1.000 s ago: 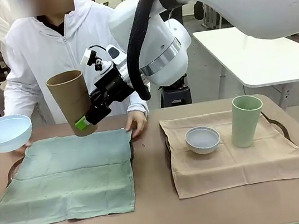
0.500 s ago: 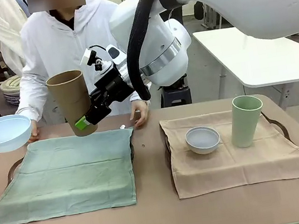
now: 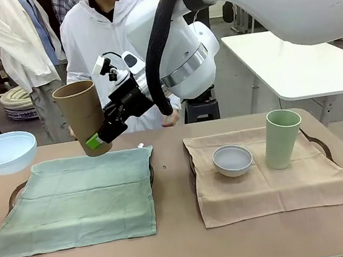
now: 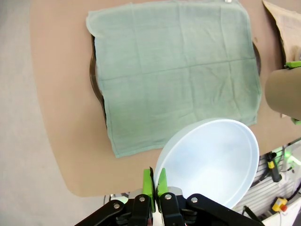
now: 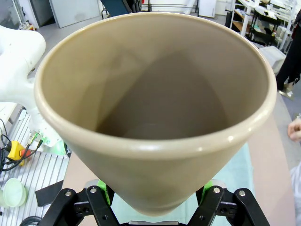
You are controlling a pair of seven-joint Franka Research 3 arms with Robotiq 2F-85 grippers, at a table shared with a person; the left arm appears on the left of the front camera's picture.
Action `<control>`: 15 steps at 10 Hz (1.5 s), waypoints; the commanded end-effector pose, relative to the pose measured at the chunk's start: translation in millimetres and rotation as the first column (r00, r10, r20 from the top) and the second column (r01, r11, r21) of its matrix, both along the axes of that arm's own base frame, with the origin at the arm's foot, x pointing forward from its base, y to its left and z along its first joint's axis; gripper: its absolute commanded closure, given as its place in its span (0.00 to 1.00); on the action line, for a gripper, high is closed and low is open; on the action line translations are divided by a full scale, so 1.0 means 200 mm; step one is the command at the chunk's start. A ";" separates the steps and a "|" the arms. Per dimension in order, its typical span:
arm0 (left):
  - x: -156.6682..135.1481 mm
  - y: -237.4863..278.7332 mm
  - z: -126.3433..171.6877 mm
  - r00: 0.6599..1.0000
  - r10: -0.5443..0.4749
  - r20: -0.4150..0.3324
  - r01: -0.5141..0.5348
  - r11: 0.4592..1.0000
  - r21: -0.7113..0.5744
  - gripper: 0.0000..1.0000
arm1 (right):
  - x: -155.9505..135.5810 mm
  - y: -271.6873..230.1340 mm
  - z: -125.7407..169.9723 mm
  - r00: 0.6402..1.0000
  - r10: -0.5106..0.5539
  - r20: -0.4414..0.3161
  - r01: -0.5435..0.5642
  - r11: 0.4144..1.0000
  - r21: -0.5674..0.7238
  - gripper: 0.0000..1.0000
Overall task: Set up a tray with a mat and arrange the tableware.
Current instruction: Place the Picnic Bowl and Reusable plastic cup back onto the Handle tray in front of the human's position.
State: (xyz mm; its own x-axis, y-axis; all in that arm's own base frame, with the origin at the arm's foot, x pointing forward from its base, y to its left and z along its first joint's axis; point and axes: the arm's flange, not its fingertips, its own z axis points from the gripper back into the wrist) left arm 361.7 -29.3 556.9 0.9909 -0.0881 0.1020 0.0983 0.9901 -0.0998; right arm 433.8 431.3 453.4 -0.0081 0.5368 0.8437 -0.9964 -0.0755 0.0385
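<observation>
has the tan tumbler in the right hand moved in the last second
No. The tan-brown tumbler sits at the same spot in the right hand, above the far edge of the green mat, as it did a second ago.

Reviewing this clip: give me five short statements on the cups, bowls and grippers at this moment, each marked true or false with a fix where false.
1. The right gripper holds the brown cup above the green cloth. True.
2. The left gripper is open. False: it pinches the pale blue bowl by its rim.
3. The green cup lies tipped over. False: it stands upright.
4. The white-grey bowl sits on the tan cloth. True.
5. The green cloth carries a bowl. False: it is bare.
</observation>
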 end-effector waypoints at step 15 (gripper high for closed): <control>0.46 -0.01 -0.89 0.999 0.037 0.022 -0.036 0.998 -0.060 0.96 | 0.20 0.02 -0.89 0.997 0.058 0.047 -0.063 0.993 0.099 0.20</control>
State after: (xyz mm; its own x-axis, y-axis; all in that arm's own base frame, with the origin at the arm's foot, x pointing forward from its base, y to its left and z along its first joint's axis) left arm 453.3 -27.2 384.5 0.9914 -0.0559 0.1182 0.0734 0.9860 -0.1495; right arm 472.0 432.2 282.7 -0.0610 0.4720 0.8795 -0.9882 -0.1525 0.0133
